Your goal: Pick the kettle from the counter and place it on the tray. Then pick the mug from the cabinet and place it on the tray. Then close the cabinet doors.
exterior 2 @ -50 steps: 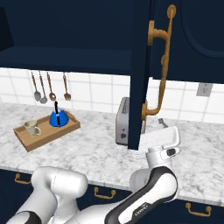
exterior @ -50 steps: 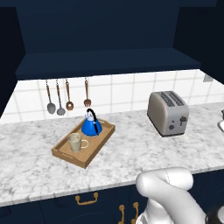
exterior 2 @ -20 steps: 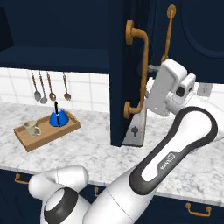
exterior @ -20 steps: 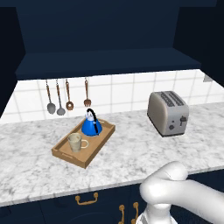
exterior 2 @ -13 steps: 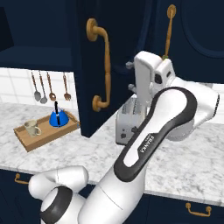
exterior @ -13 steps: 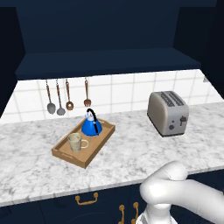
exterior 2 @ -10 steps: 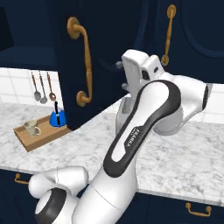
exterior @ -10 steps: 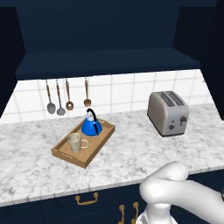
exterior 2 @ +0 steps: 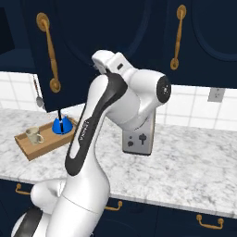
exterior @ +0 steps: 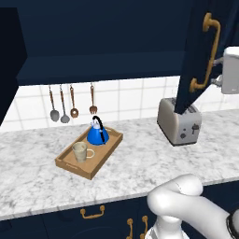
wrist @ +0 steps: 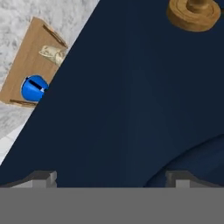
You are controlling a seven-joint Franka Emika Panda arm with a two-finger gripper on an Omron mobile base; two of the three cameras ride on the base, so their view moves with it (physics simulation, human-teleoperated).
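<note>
- The blue kettle (exterior: pixel 98 135) stands at the far end of the wooden tray (exterior: pixel 69 166) on the marbled tabletop (exterior: pixel 140 158); its black handle arches over the lid.
- The beige mug (exterior: pixel 80 151) sits in the tray too, just in front of the kettle and apart from it, its handle toward the toaster (exterior: pixel 179 121).
- In the right base view the kettle (exterior 2: pixel 61 125) is partly hidden behind the lower edge of the swinging cabinet door (exterior 2: pixel 69 41); the mug (exterior 2: pixel 33 134) shows in full.
- The tool (wrist: pixel 109 177) has its two grey tips spread wide with nothing between them, close against the flat navy face of the door (wrist: pixel 131 100).
- Past the door's slanted edge the hand view catches the tray (wrist: pixel 24 65) with the kettle (wrist: pixel 34 88) and mug (wrist: pixel 52 53) seen from above, small and blurred.
- The base of a brass door handle (wrist: pixel 192 13) is cut off at the top of the hand view.
- In the left base view the door (exterior: pixel 196 51) stands partly open above the toaster, covering the toaster's upper right corner; the arm's white hand is cut off at the frame's right edge.
- The cabinet (exterior: pixel 102 42) interior is dark, and its shelf is hard to make out.
- Four utensils (exterior: pixel 60 102) hang on the tiled wall behind the tray.
</note>
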